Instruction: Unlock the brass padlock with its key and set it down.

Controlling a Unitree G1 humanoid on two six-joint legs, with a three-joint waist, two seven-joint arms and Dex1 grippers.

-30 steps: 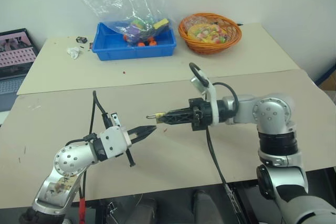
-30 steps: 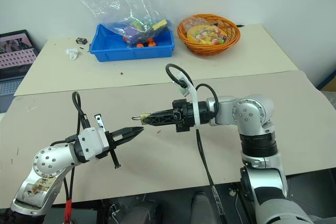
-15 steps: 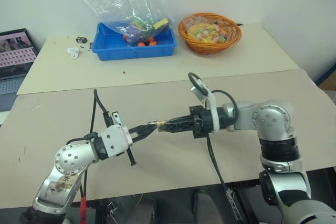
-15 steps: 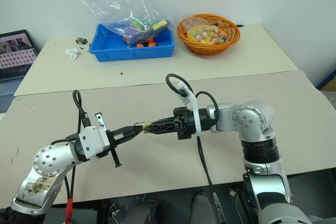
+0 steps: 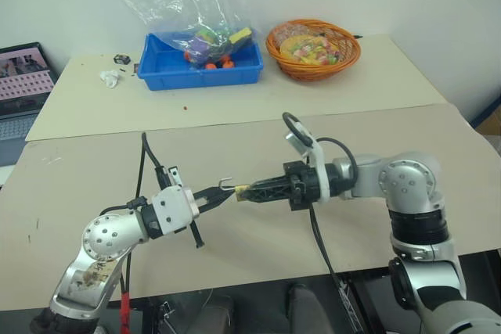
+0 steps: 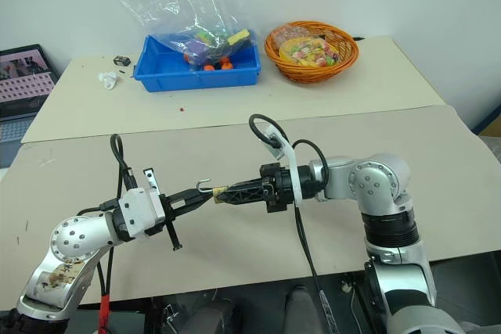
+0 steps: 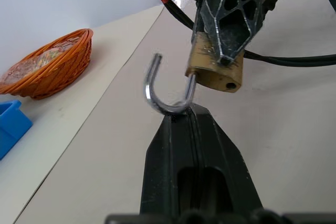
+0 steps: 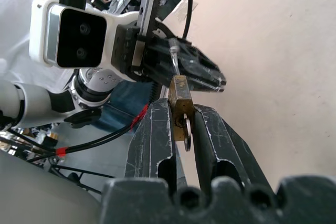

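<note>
above the bench (image 5: 258, 127), the right gripper (image 5: 239, 190) clamps the padlock (image 8: 179, 97), key (image 8: 187, 129) between its jaws. left gripper (image 5: 225, 192), at its 9 o'clock, pinches the open shackle (image 7: 167, 91).

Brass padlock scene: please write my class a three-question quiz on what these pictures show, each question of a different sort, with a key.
1. True or false: the shackle of the brass padlock is fully closed.
2. The right gripper's jaws clamp: A) the padlock's body; B) the basket; C) nothing.
3. Fill in: on the far table, the orange basket stands to the ___ of the blue bin.

Key: 1 false, one end stands free of the body. 2 A. 3 right.
</note>
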